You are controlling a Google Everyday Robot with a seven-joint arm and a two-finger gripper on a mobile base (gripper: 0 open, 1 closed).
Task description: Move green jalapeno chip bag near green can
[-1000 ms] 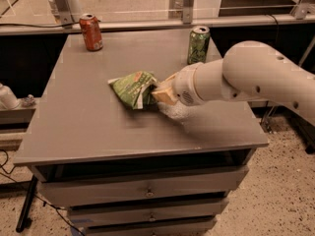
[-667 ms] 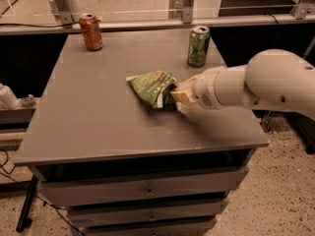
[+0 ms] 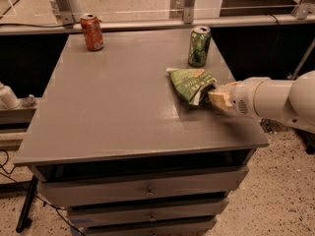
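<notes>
The green jalapeno chip bag lies crumpled on the right side of the grey table, just in front of the green can, which stands upright near the table's back right. My gripper reaches in from the right on a white arm and is shut on the bag's right end, holding it low over the tabletop.
A red-orange can stands upright at the back left of the table. A metal rail runs behind the table. Drawers sit below the tabletop. The table's right edge lies under my arm.
My gripper has dragged the chip bag from the table's middle to the right and back, so it now lies close to the green can. The arm has drawn back to the right.
</notes>
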